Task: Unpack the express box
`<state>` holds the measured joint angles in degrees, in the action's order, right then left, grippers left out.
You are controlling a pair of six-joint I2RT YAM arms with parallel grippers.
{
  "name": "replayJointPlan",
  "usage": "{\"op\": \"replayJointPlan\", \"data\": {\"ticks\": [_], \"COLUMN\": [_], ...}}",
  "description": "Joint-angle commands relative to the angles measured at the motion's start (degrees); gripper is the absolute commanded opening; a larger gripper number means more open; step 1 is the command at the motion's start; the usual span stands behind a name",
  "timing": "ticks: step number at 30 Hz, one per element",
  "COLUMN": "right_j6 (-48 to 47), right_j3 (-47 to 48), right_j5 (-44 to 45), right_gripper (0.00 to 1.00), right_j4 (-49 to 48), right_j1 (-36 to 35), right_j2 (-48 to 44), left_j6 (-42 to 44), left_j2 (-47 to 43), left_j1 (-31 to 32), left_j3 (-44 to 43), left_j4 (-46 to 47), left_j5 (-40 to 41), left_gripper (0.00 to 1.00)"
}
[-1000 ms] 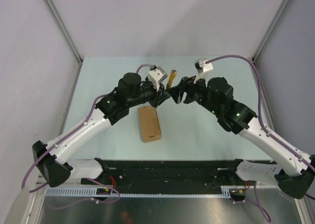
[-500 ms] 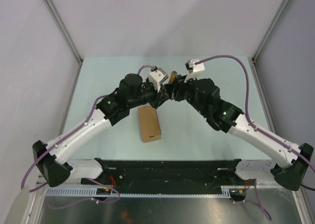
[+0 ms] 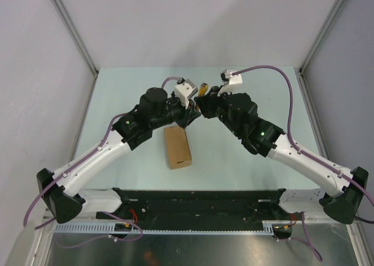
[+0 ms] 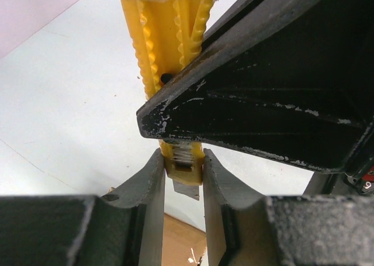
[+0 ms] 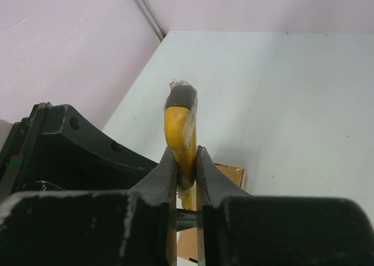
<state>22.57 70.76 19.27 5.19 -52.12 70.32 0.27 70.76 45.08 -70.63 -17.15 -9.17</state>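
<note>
While the utility knife is held by both arms above the table, the express box lies flat at 6 o'clock of the meeting grippers. The left gripper is pinched on the blade end; the right gripper is clamped on the yellow handle. A handover is judged to be in hand: one grip should be kept firm until the other is released, and the blade kept pointed toward the box.

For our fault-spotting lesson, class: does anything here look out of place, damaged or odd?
The left pincer and right pincer both clamp one yellow utility knife in mid-air; the left grips its blade end. The express box lies apart.
</note>
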Motion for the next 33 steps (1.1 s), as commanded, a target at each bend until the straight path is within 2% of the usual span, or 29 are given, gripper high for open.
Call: {"op": "replayJointPlan", "data": {"ticks": [1, 8, 9, 12, 16, 20, 23, 28, 33], "right_j6": [1.07, 2.30, 2.48, 2.92, 3.18, 3.80, 4.06, 4.50, 5.47], "right_j3": [2.36, 2.36, 2.36, 2.36, 2.36, 2.36, 2.36, 2.45, 2.36], "right_j5": [2.53, 2.09, 2.18, 2.09, 1.30, -0.63, -3.79, -13.01, -22.85], "right_gripper": [0.00, 0.00, 0.00, 0.00, 0.00, 0.00, 0.00, 0.00, 0.00], "right_j4": [-1.94, -2.73, -2.73, -2.82, -2.73, -1.86, -1.24, -0.97, -2.73], "right_j1": [0.00, 0.00, 0.00, 0.17, 1.05, 3.42, 5.53, 8.61, 10.28], "right_j2": [-0.45, -1.77, -2.12, -2.91, -4.14, -5.72, -7.39, -10.03, -12.31], "left_j6": [0.08, -3.43, -3.70, -4.58, -5.72, -7.39, -11.51, -20.99, -28.47], "left_j2": [-2.65, -2.91, -3.00, -3.35, -4.40, -6.33, -7.65, -8.71, -8.19], "left_j1": [0.45, 0.27, 0.27, 0.27, -0.25, -1.83, -5.78, -11.85, -12.38], "left_j3": [-2.58, -3.11, -3.28, -3.81, -4.25, -3.81, -2.85, -0.74, 0.58], "left_j4": [1.24, 1.15, 1.24, 1.24, 1.41, 1.68, 2.73, 8.44, 16.85], "left_j5": [-1.11, -3.40, -3.75, -4.10, -4.54, -5.94, -10.85, -22.97, -29.05], "left_gripper": [0.16, 0.56, 0.67, 0.85, 1.00, 1.00, 1.00, 1.00, 1.00]}}
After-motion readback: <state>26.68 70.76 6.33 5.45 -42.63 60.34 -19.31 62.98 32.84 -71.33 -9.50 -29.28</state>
